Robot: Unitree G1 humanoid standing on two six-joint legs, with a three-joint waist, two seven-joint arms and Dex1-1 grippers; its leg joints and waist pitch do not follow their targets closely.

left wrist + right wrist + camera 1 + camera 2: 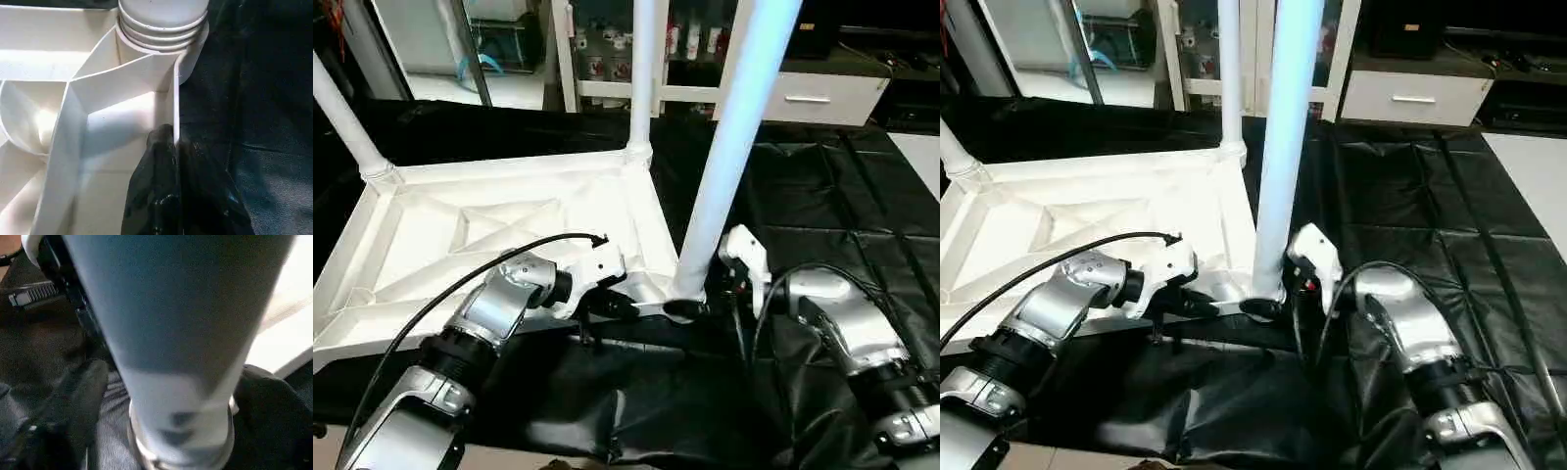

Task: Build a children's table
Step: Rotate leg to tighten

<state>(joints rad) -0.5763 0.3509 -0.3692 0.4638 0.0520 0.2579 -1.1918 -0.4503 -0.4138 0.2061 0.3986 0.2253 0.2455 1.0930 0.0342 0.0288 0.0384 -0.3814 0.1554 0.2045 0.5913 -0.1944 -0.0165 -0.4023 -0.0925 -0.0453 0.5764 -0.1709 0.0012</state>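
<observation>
The white tabletop (460, 235) lies upside down on the black-covered work table, its X ribs facing up. Three white legs stand in its corner sockets: one at the far left (342, 117), one at the far right corner (643, 69), and a thick one at the near right corner (734, 137). My left gripper (626, 308) is shut on the tabletop's near rim beside that corner; the left wrist view shows its fingers (164, 161) pinching the thin rim wall. My right gripper (171, 421) straddles the near leg's base, one finger on each side, with a small gap showing.
The black cover (822, 196) spreads wrinkled to the right and front of the tabletop. A white cabinet with a drawer (803, 98) and shelves stand behind the table. A black cable (460, 279) arcs over my left forearm.
</observation>
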